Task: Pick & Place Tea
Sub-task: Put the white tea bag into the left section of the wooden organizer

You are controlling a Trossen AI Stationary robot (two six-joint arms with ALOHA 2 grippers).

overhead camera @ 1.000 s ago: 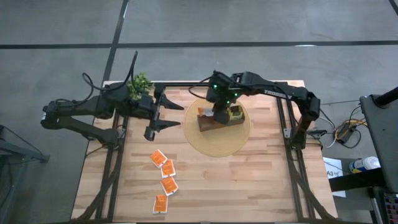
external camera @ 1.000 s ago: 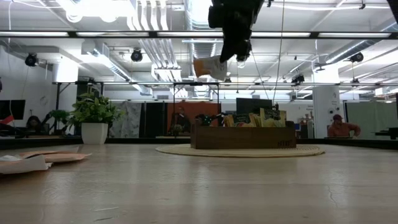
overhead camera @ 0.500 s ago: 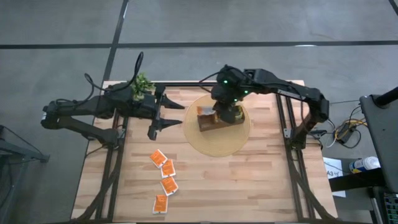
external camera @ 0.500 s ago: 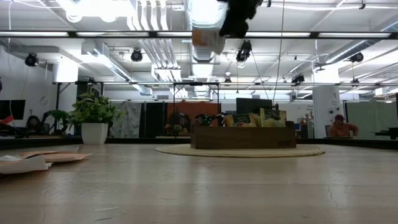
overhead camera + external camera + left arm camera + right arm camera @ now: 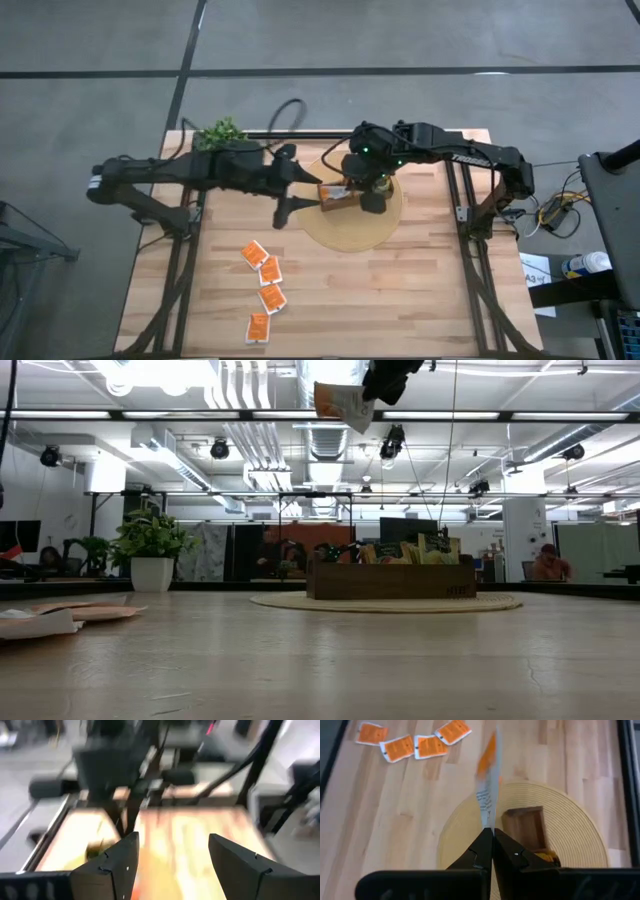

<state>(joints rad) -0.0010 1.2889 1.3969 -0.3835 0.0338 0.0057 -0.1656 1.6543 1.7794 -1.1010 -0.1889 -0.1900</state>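
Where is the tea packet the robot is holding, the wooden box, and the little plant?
held tea packet [image 5: 487, 795], right wrist view, its middle.
wooden box [image 5: 390, 580], low view, front wall.
plant [image 5: 150, 532], low view, its leaves.

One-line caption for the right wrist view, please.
Right gripper, jaws shut on an orange tea sachet, hangs above the wooden box on its round mat; four sachets lie beyond.

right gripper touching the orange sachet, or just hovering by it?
Touching. Right wrist view: right gripper is shut on the orange-and-white sachet, pinching its edge between the fingertips above the wooden box.
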